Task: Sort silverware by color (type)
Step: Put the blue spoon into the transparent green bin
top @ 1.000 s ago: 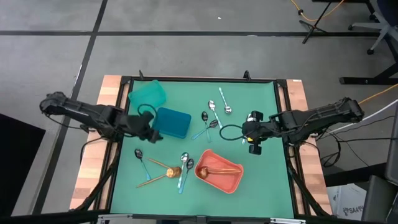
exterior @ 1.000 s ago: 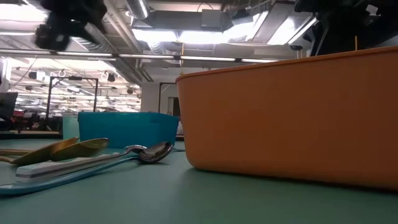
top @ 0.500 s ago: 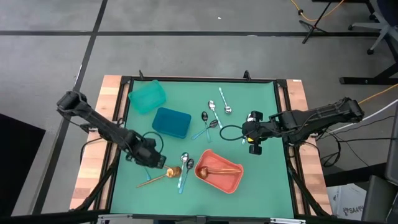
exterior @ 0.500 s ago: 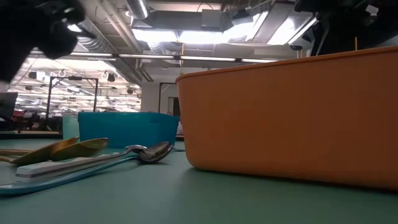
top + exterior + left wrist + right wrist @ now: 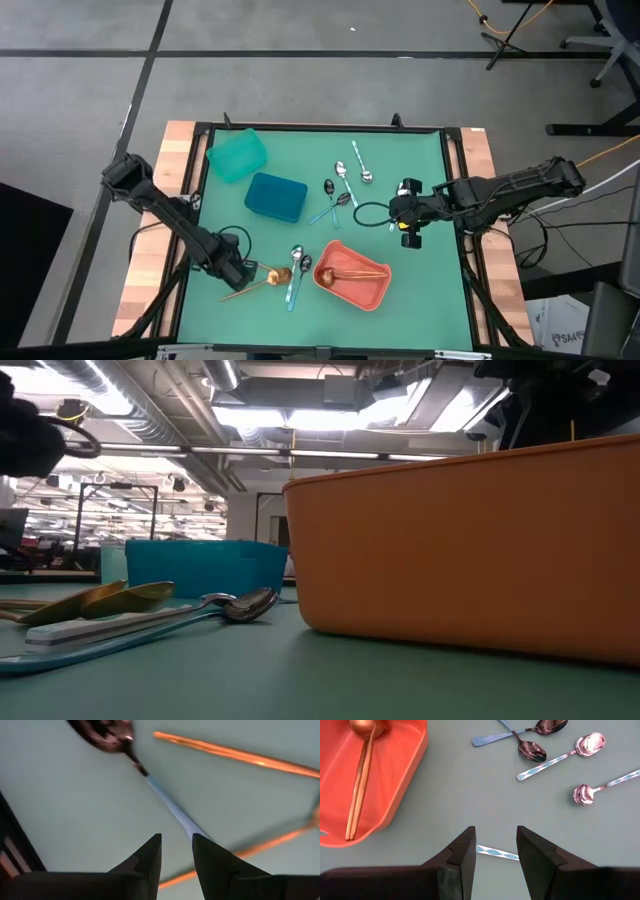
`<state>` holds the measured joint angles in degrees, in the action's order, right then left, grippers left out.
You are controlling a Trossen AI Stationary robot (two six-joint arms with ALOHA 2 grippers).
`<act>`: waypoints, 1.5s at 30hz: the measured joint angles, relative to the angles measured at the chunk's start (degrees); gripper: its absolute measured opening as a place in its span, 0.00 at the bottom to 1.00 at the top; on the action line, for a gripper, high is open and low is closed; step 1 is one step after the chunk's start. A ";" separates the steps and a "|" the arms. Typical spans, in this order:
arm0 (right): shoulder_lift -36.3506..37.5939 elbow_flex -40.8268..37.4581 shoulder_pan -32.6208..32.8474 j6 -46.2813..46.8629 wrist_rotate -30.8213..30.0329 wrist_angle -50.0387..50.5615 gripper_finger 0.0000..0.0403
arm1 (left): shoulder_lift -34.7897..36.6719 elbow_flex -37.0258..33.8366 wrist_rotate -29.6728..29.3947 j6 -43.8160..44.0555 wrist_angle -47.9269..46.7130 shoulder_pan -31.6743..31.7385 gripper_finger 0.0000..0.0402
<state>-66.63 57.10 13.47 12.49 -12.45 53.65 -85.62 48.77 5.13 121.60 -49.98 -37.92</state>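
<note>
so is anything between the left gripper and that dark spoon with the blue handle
Nothing visible. The left gripper stands open right over the light-blue handle of the dark spoon, with only bare green mat between the fingers and the handle. Two copper utensils lie close by, but off to the side, not in the way.
</note>
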 joint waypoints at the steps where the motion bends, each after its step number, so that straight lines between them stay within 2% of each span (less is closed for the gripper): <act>1: 0.00 0.00 0.00 0.00 0.00 0.00 0.33 | -0.31 0.00 -0.40 0.42 -0.47 -0.27 0.26; 6: 0.00 0.00 0.00 0.00 0.00 0.00 0.33 | -2.05 -0.02 -4.18 1.46 -0.63 -0.92 0.26; 18: 0.00 0.00 0.00 0.04 0.04 -0.02 0.33 | -7.92 -0.04 -4.49 1.46 -0.92 -0.84 0.26; 26: 0.00 0.02 0.00 0.05 0.04 -0.04 0.33 | -8.83 0.13 -4.52 1.41 -0.99 -0.84 0.25; 31: 0.00 0.02 0.00 0.04 0.04 -0.04 0.33 | -8.86 0.11 -4.53 1.45 -0.79 -0.82 0.20; 41: 0.00 0.02 0.00 0.04 0.04 -0.04 0.33 | -8.92 0.04 -4.60 1.29 -0.72 -0.82 0.03; 45: 0.00 0.02 0.00 0.04 0.04 -0.04 0.33 | -8.94 0.04 -4.57 1.29 -0.83 -0.82 0.02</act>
<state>-66.63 57.12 13.47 12.53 -12.40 53.60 -94.56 48.82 0.56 122.89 -50.81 -38.74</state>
